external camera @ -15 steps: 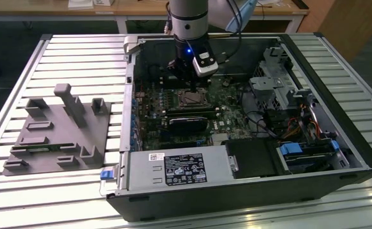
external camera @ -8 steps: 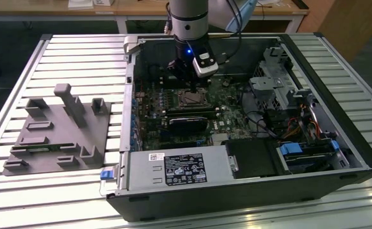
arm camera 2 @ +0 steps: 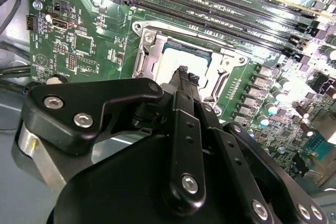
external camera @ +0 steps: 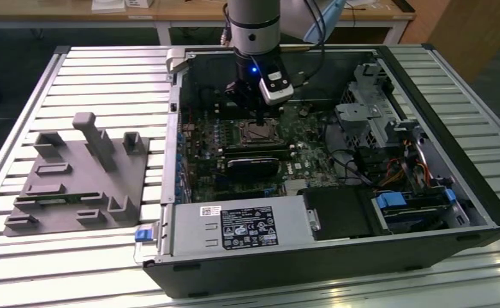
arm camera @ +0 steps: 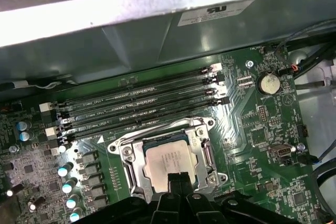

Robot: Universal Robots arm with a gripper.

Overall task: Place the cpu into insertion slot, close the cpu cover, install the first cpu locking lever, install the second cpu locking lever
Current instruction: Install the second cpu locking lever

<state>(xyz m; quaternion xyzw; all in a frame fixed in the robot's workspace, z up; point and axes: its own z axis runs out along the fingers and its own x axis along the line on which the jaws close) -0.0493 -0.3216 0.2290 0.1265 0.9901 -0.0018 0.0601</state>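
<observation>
So the chip [arm camera: 167, 158] sits in its socket with the metal frame [arm camera: 195, 142] down around it; gripper [arm camera: 176, 178] looks pinched together right over it, holding nothing.

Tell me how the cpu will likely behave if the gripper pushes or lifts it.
The cpu is a small flat square, so it is probably light and should slide, not roll. Its smooth metal top looks slippery. It lies inside the cpu cover frame, under the gripper, so sideways pushes would likely jam against the frame.
</observation>
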